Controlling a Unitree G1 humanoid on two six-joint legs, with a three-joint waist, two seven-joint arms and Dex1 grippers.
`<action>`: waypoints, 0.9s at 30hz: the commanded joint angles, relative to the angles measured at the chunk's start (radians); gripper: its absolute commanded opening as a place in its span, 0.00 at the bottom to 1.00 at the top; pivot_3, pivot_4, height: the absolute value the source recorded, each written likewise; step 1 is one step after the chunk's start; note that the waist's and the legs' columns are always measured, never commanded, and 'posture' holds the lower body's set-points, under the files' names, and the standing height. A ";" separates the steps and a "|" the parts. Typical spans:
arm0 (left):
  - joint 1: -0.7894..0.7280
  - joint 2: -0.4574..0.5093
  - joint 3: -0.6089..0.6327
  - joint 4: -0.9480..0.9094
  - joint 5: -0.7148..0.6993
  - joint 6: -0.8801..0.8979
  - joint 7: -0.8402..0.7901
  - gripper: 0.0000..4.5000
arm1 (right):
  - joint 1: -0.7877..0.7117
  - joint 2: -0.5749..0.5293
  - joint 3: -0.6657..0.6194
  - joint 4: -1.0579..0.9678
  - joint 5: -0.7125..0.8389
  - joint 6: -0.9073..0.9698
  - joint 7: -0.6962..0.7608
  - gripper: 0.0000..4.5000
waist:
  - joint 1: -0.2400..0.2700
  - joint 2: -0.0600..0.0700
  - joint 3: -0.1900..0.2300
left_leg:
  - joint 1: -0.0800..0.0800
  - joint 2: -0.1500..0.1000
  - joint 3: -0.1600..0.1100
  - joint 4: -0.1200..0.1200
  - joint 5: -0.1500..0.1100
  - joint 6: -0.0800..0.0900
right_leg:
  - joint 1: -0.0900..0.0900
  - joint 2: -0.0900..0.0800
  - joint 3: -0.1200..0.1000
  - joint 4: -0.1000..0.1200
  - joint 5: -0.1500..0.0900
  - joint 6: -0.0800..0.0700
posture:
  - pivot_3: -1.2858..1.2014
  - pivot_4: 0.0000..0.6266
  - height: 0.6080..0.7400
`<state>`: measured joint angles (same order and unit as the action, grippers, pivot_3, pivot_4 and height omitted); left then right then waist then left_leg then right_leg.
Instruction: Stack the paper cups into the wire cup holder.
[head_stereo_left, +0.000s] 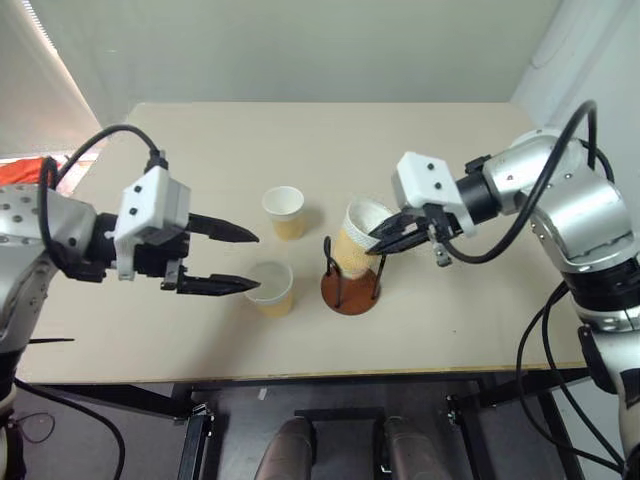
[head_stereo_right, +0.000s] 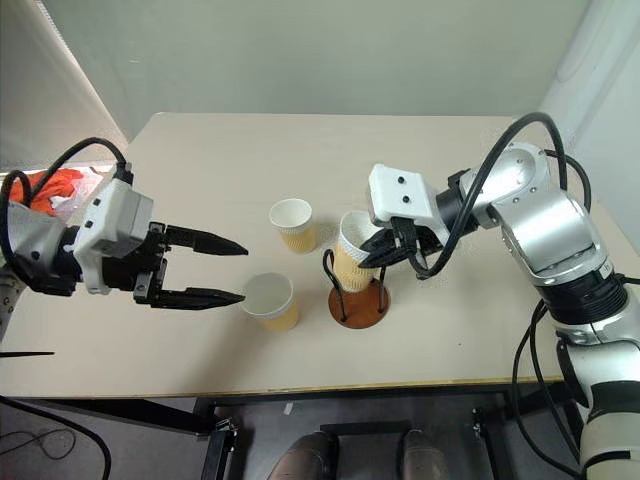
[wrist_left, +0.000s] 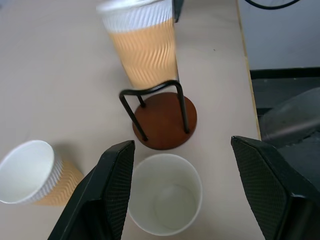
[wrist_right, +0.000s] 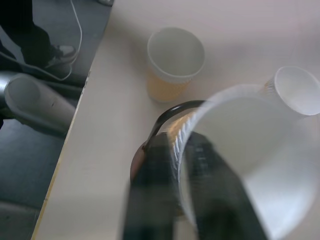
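Three paper cups (head_stereo_left: 284, 212) (head_stereo_left: 271, 288) (head_stereo_left: 358, 238); one wire cup holder (head_stereo_left: 351, 290); one table (head_stereo_left: 200, 150).

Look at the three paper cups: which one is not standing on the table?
The cup pinched at its rim by the right gripper, tilted among the holder's wires. The other two cups stand upright on the table, untouched.

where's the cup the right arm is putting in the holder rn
In the left eye view that cup sits tilted in the wire cup holder, right of table centre, its rim between the right gripper fingers; two other cups stand to its left.
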<state>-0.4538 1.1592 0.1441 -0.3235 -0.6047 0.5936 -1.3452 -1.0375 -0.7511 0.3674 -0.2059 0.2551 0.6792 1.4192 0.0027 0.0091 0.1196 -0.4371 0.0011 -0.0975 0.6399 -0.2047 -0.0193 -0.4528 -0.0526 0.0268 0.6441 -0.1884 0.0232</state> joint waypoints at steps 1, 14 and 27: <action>-0.018 0.031 -0.023 -0.014 0.048 -0.034 -0.005 0.75 | -0.010 -0.009 -0.014 -0.026 -0.006 -0.009 -0.016 0.42 | 0.000 0.000 0.000 | 0.000 0.000 0.000 0.000 0.000 0.000 | 0.000 0.000 0.000 0.000 0.000 0.000 | 0.52 0.24 1.00; -0.083 0.032 -0.296 0.052 0.297 -0.191 -0.114 0.75 | 0.026 0.053 -0.157 0.011 0.105 0.106 -0.142 1.00 | 0.001 0.000 0.000 | 0.000 0.000 0.000 0.000 0.000 0.000 | 0.000 0.000 0.000 0.000 0.000 0.000 | 0.52 0.24 1.00; -0.138 -0.104 -0.430 0.155 0.471 -0.291 -0.105 0.67 | 0.090 0.012 -0.186 -0.050 0.160 0.170 -0.218 1.00 | 0.002 -0.001 0.000 | -0.001 0.000 0.000 0.000 -0.001 0.000 | 0.000 -0.001 0.000 0.000 0.000 0.000 | 0.52 0.24 1.00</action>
<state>-0.5825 1.0585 -0.2906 -0.1656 -0.1417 0.3189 -1.4393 -0.9461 -0.7237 0.2165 -0.2175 0.3983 0.8432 1.2101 0.0042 0.0083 0.1194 -0.4376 0.0009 -0.0976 0.6394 -0.2052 -0.0191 -0.4530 -0.0531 0.0267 0.6438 -0.1881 0.0232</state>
